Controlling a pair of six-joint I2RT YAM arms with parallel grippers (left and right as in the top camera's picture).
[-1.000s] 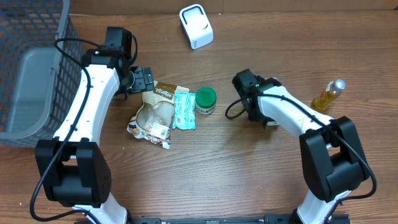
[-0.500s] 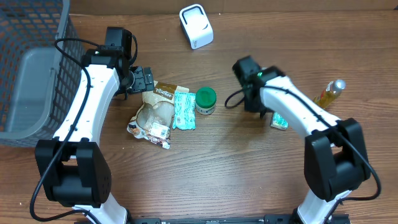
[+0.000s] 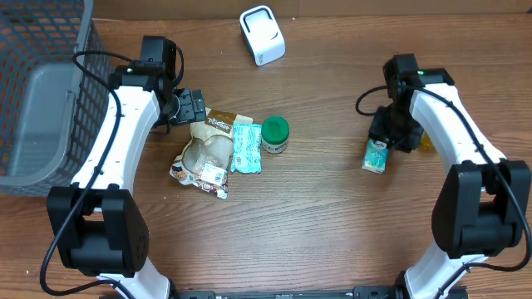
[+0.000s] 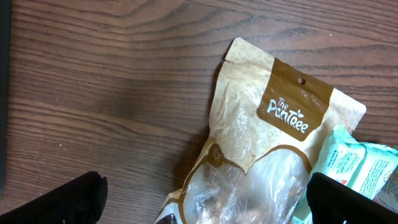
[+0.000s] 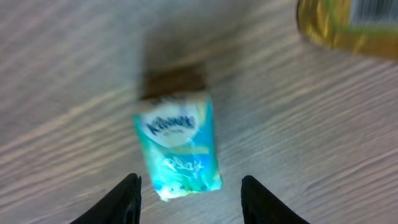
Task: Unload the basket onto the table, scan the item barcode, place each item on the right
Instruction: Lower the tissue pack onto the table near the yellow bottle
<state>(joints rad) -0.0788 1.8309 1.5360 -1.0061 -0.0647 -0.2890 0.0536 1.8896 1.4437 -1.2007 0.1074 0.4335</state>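
Note:
A teal Kleenex tissue pack lies flat on the wooden table at the right. My right gripper hovers just above its far end. In the right wrist view the pack sits ahead of my right gripper, which is open, with gaps between the pack and both fingers. My left gripper is wide open over the top of a tan Pantree snack bag. The bag lies below my left gripper, untouched. The white barcode scanner stands at the back centre.
A second teal tissue pack and a green-lidded jar lie beside the snack bag. A yellow bottle lies partly behind my right arm, its side also in the wrist view. A dark mesh basket fills the left edge.
My right arm has swung from the table's middle to the right, uncovering the tissue pack, and its jaws have widened. The pack has stayed about where it lay. The left arm has not moved.

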